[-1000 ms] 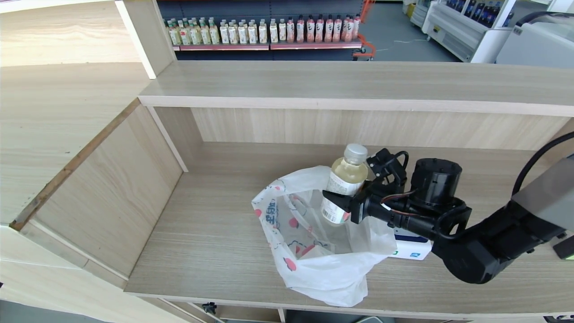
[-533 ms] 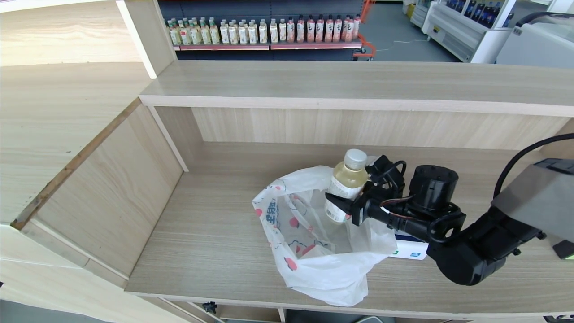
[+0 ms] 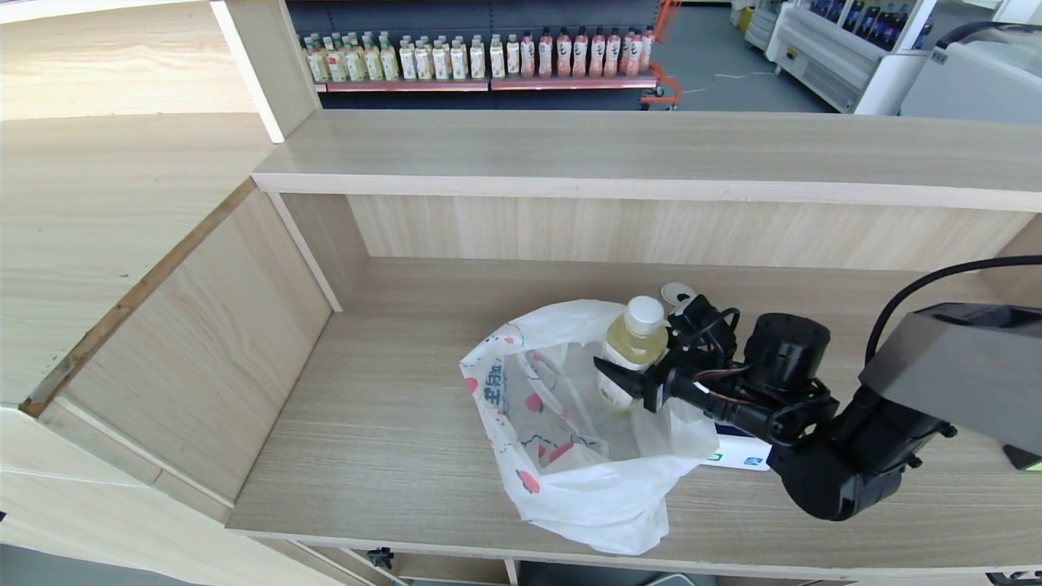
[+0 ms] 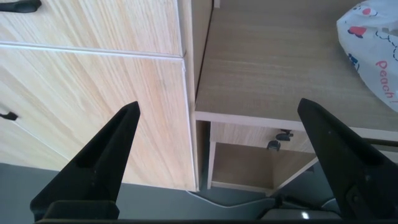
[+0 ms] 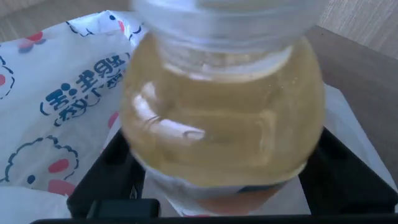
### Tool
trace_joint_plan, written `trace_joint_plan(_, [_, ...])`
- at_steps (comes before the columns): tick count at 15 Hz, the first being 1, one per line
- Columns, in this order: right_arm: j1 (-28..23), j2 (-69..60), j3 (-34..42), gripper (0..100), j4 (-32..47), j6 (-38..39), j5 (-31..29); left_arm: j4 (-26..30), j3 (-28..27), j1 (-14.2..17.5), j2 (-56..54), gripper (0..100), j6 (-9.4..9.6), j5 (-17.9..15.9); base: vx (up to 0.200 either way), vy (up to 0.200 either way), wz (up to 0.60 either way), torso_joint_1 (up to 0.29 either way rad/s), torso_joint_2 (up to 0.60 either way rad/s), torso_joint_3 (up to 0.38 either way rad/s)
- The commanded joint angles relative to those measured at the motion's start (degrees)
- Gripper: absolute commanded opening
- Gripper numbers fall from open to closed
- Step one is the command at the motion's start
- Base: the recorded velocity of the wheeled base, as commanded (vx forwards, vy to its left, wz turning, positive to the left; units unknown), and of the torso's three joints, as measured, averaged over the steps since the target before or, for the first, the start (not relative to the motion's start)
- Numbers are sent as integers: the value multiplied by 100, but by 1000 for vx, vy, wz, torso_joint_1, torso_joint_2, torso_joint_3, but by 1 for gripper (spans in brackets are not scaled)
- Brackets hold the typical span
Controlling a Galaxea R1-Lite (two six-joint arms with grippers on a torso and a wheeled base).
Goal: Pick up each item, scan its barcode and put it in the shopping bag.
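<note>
Left hand (image 4: 217, 103): seen in the left wrist view, released, fingers spread wide with nothing between them. It was held off the near-left edge of the desk (image 3: 391, 407), over the cabinet fronts and well apart from the work.

Shopping bag (image 3: 570, 423): a thin white plastic bag with a printed pattern was noted at mid-desk, towards the near edge. Its mouth gaped upward and its near side was slumped over. A corner of it was also caught in the left wrist view (image 4: 373, 31).

Bottle (image 3: 631, 346): pale yellow drink, white cap, close to upright. Its lower part was set within the right side of the bag's mouth; whether its base touched anything could not be told. In the right wrist view, the bottle (image 5: 224, 118) was seen close up, with the bag (image 5: 62, 87) spread below it.

Right hand (image 3: 633, 370): loosening its hold on the bottle's body from the right, one dark finger lying across its near side.

White box (image 3: 745, 452): lying on the desk just right of the bag, partly under the right arm.

Step judged: bagging, the bottle being partly in. The next move is judged to call for finishing the opening of the hand and drawing the fingers out without snagging the thin rim. The box is judged a likely scanner.
</note>
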Motion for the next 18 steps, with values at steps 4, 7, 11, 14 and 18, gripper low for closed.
trace_joint_plan(4, [35,-547,15,100,89,321,36,-4,0,-1,-2,100,-1,1,0,0,0,0,0,0])
trace_joint_plan(7, [35,-1734,226,100,818,462,28,-4,0,-1,-2,100,-1,1,0,0,0,0,0,0])
trace_joint_plan(11, [-132,-3527,454,100,2110,814,-16,-4,0,-1,-2,100,-1,1,0,0,0,0,0,0])
trace_joint_plan(14, [-941,-5144,498,100,4018,884,-7,-4,0,-1,-2,100,-1,1,0,0,0,0,0,0])
trace_joint_plan(18, [-2215,-6418,990,100,5538,884,28,-4,0,-1,-2,100,-1,1,0,0,0,0,0,0])
